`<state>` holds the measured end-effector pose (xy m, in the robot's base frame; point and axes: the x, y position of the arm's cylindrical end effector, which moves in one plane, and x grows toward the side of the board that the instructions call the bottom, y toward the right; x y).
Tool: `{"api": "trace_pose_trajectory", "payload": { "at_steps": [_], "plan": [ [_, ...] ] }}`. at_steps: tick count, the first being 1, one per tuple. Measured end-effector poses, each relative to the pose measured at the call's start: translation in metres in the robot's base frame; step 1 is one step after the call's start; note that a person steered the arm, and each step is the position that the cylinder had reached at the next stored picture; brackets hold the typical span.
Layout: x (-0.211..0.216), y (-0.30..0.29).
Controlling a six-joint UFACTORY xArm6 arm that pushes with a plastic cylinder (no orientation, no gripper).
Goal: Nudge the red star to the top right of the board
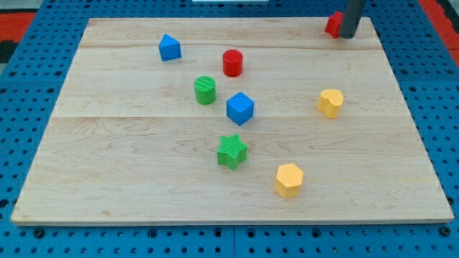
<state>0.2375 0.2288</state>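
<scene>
The red star (333,23) lies at the board's top right corner, partly hidden behind my rod. My tip (348,35) rests on the board right against the star's right side. The star's shape is only partly visible, so I see mostly a red edge to the left of the rod.
On the wooden board (129,150): a blue block (170,48) at upper left, a red cylinder (232,62), a green cylinder (205,89), a blue cube (240,108), a green star (232,151), a yellow block (330,102) at right, and a yellow hexagon (289,180).
</scene>
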Motion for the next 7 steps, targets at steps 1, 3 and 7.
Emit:
{"api": "trace_pose_trajectory", "payload": {
  "at_steps": [1,3,7],
  "plan": [
    [-0.001,0.016],
    [0.002,-0.005],
    [-0.015,-0.055]
  ]
}}
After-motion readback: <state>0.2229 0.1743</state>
